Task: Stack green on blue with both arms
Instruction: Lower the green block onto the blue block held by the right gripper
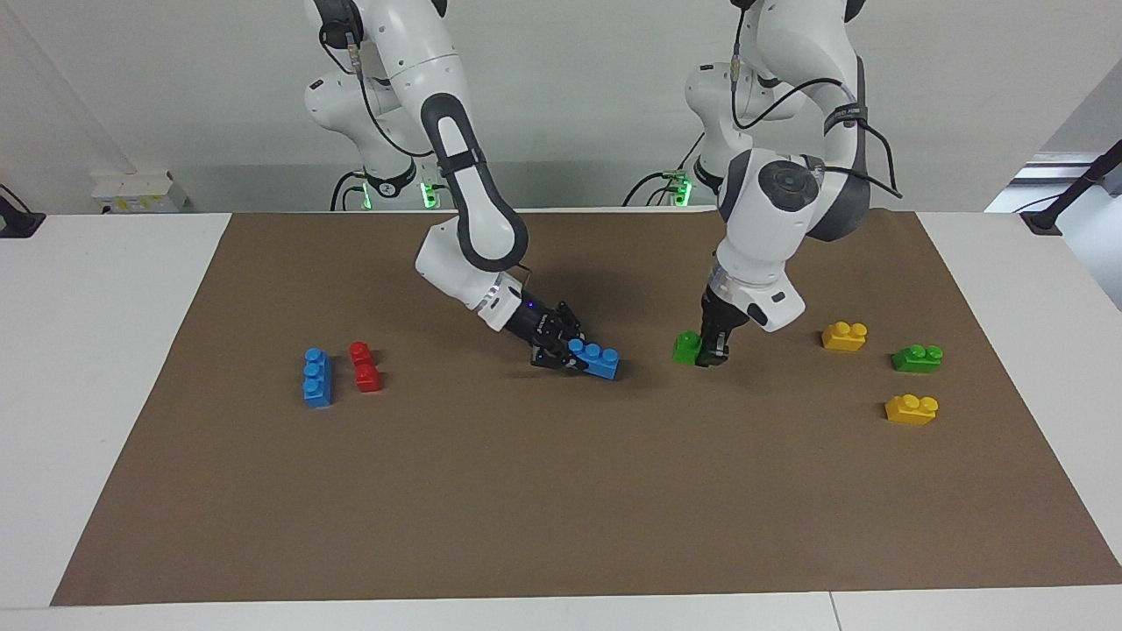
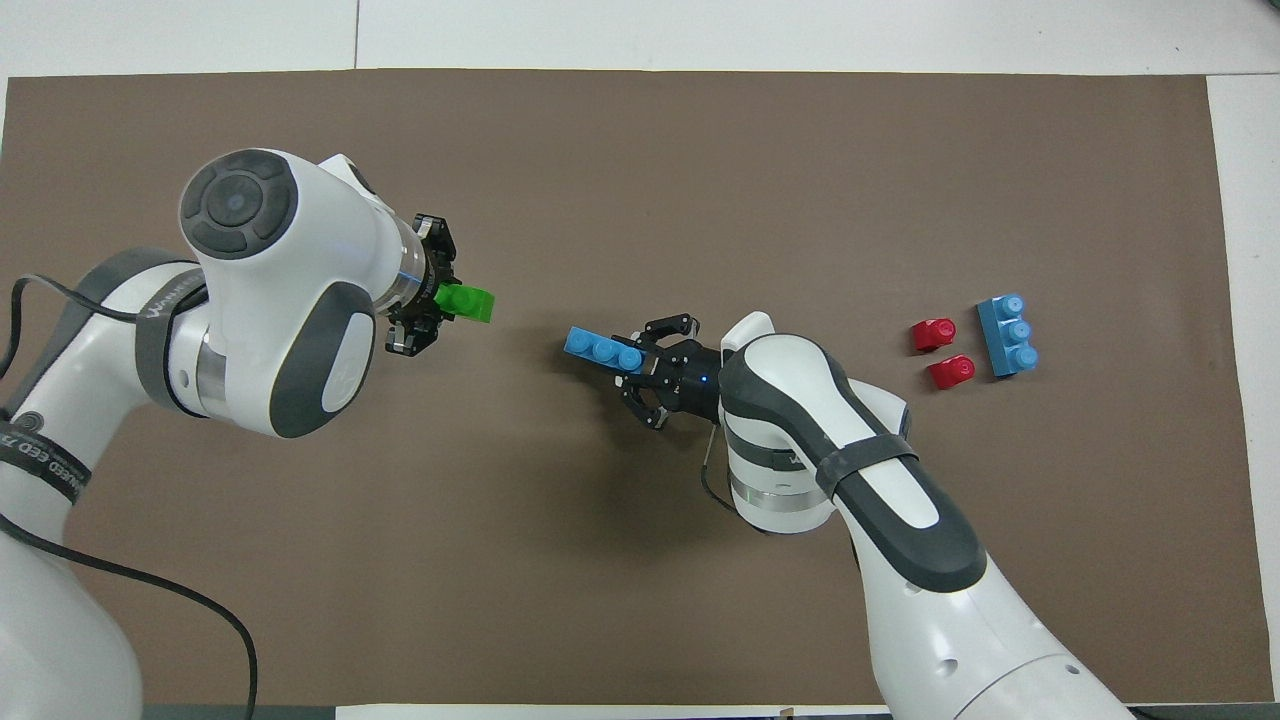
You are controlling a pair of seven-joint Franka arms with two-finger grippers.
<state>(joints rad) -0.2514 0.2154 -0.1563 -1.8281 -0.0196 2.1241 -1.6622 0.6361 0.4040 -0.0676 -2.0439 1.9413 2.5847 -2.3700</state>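
Observation:
My right gripper (image 1: 565,348) reaches in low and tilted near the mat's middle, shut on one end of a light-blue three-stud brick (image 1: 596,358); the brick's free end points toward the left arm's end, at or just above the mat. It also shows in the overhead view (image 2: 603,349), with the right gripper (image 2: 642,366). My left gripper (image 1: 713,349) points down well above the mat, shut on a green two-stud brick (image 1: 685,348), which also shows in the overhead view (image 2: 467,302) with the left gripper (image 2: 432,300). A gap of bare mat separates the two held bricks.
A brown mat (image 1: 561,508) covers the table. A second blue brick (image 1: 316,378) and two red bricks (image 1: 365,366) lie toward the right arm's end. Two yellow bricks (image 1: 844,336) (image 1: 912,409) and a second green brick (image 1: 917,358) lie toward the left arm's end.

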